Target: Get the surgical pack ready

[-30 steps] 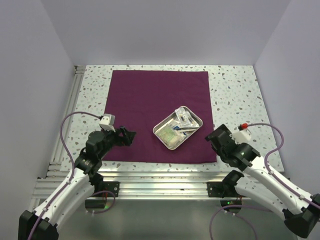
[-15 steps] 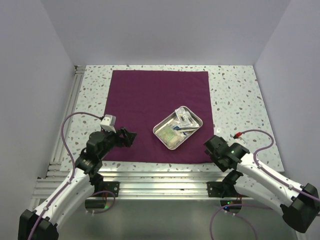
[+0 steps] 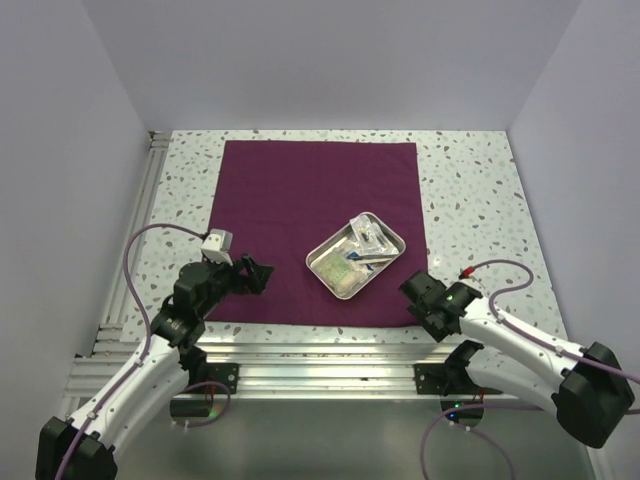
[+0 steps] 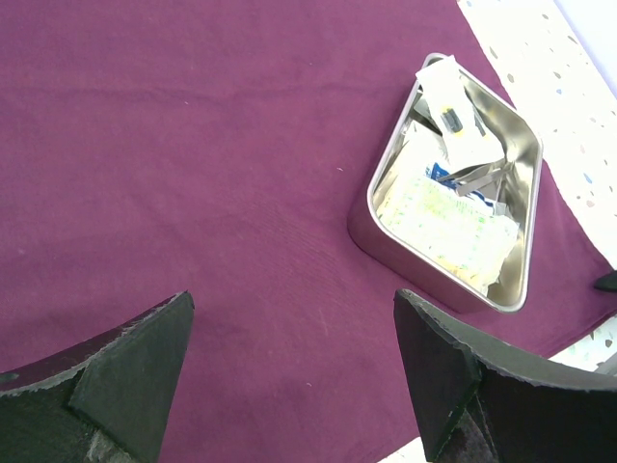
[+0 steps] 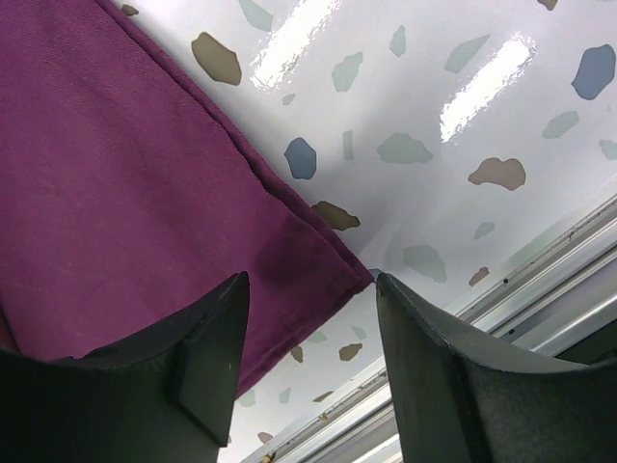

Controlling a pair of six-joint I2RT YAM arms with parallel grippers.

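Observation:
The surgical pack (image 3: 300,200) is a plum-purple cloth spread flat as a big square sheet on the table. My right gripper (image 3: 410,292) is low at the sheet's near right corner. In the right wrist view the right gripper (image 5: 310,280) is open, with that cloth corner (image 5: 333,265) lying between the fingertips and untouched. My left gripper (image 3: 258,277) hovers over the near left part of the sheet. Seen from the left wrist, the left gripper (image 4: 292,299) is wide open above bare cloth (image 4: 193,145).
A metal tray (image 3: 322,270) with packets and small instruments sits on the sheet right of centre, and its wall (image 4: 424,275) shows in the left wrist view. Speckled tabletop (image 3: 470,190) borders the cloth. Aluminium rails (image 3: 320,355) run along the near edge.
My right arm has swung left and down to the sheet's near right corner, and its jaws have narrowed. The left arm, the sheet and the tray have not moved.

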